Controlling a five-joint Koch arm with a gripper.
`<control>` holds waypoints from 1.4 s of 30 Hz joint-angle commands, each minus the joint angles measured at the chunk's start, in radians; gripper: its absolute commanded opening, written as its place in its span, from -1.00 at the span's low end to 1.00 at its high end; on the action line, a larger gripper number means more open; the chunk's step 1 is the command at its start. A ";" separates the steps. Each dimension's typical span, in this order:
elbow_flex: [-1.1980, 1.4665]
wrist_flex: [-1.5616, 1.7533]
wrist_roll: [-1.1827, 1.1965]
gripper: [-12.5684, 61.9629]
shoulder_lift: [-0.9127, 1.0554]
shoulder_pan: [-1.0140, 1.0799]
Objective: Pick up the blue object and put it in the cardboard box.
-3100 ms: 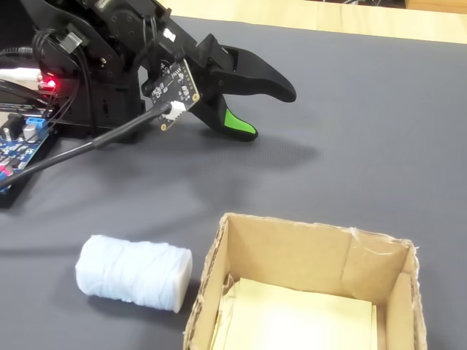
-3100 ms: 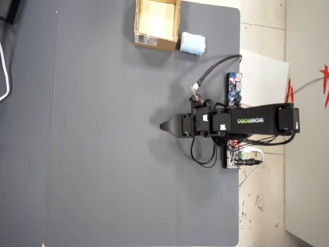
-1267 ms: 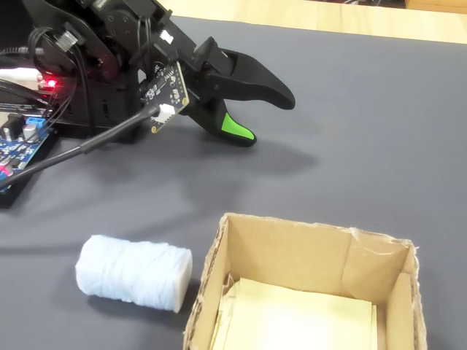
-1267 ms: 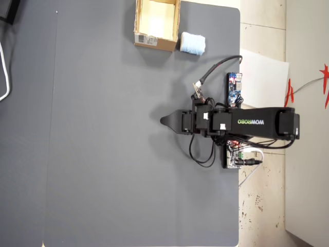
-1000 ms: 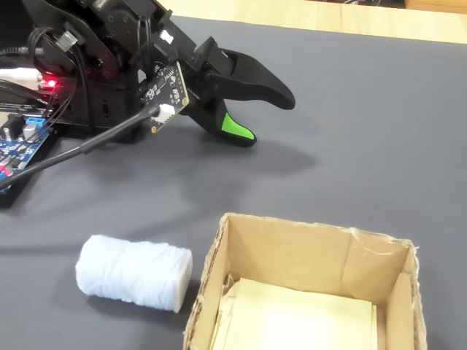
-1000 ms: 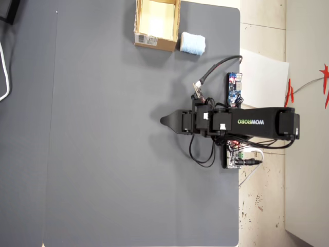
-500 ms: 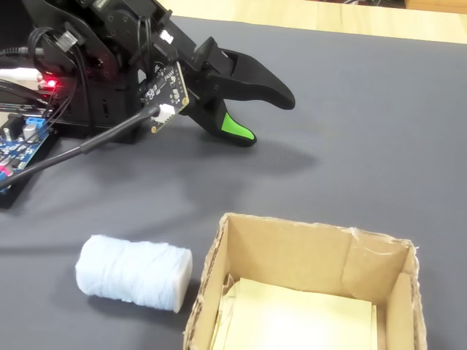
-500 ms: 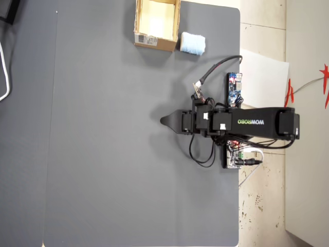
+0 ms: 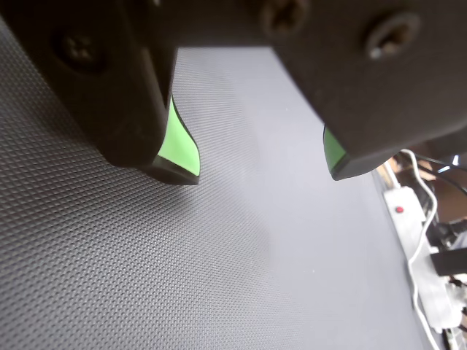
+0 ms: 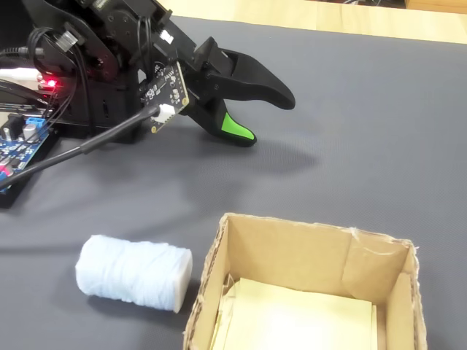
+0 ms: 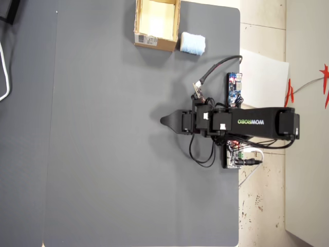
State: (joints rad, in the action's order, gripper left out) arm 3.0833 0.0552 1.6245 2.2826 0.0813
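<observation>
The blue object (image 10: 135, 273) is a pale blue roll lying on its side on the grey mat, close beside the cardboard box (image 10: 284, 240). In the overhead view the blue object (image 11: 193, 43) sits just right of the cardboard box (image 11: 154, 42), at the mat's top edge. The box is open, with a pale tan floor. My gripper (image 10: 266, 118) hovers low over bare mat, well away from both. Its black jaws with green pads stand apart in the wrist view, and my gripper (image 9: 260, 173) holds nothing. From overhead my gripper (image 11: 164, 121) points left at mid-mat.
The arm's base (image 11: 257, 123) stands at the mat's right edge, with a dark-blue circuit board (image 11: 234, 88) and looping cables beside it. A white power strip (image 9: 408, 219) lies off the mat in the wrist view. Wide grey mat (image 11: 103, 144) stretches left of the arm.
</observation>
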 commanded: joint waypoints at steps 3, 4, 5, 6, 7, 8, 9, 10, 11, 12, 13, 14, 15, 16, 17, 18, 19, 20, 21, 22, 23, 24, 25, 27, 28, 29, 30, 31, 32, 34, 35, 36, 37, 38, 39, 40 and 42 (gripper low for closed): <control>0.035 -0.092 0.020 0.25 0.083 0.018; 0.034 -0.086 0.020 0.25 0.081 0.020; 0.035 -0.080 0.018 0.25 0.080 0.020; 0.035 -0.064 -0.009 0.25 0.081 0.023; 0.034 -0.049 -0.046 0.25 0.081 0.023; 0.035 -0.028 -0.077 0.25 0.081 0.023; 0.035 -0.005 -0.120 0.25 0.081 0.023; 0.034 0.021 -0.167 0.25 0.083 0.023; 0.028 0.037 -0.207 0.25 0.083 0.025; 0.017 0.041 -0.250 0.25 0.083 0.031; 0.009 0.051 -0.291 0.26 0.083 0.040; -0.002 0.057 -0.325 0.26 0.083 0.051; -0.017 0.057 -0.350 0.26 0.083 0.066; -0.037 0.055 -0.383 0.26 0.083 0.083; -0.057 0.055 -0.417 0.25 0.083 0.104; -0.081 0.055 -0.440 0.25 0.083 0.126; -0.107 0.054 -0.454 0.25 0.083 0.147; -0.130 0.054 -0.465 0.25 0.083 0.175; -0.149 0.052 -0.465 0.25 0.083 0.202; -0.170 0.049 -0.465 0.25 0.083 0.239; -0.190 0.031 -0.465 0.25 0.083 0.270; -0.212 0.008 -0.465 0.25 0.084 0.298; -0.233 -0.017 -0.465 0.25 0.084 0.324; -0.284 -0.083 -0.468 0.25 0.084 0.376; -0.311 -0.118 -0.469 0.25 0.084 0.402; -0.342 -0.158 -0.471 0.25 0.083 0.423; -0.371 -0.204 -0.469 0.25 0.083 0.443; -0.402 -0.255 -0.468 0.25 0.083 0.459; -0.436 -0.307 -0.468 0.25 0.081 0.477; -0.525 -0.413 -0.468 0.25 0.075 0.528; -0.566 -0.451 -0.468 0.25 0.071 0.543; -0.594 -0.472 -0.468 0.25 0.066 0.561; -0.615 -0.488 -0.468 0.25 0.058 0.574; -0.637 -0.500 -0.469 0.25 0.051 0.589; -0.657 -0.514 -0.477 0.25 0.048 0.604; -0.678 -0.534 -0.489 0.25 0.040 0.620; -0.732 -0.589 -0.499 0.25 0.017 0.649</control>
State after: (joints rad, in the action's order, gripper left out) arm 2.4160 -0.5584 1.1336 2.2749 0.7348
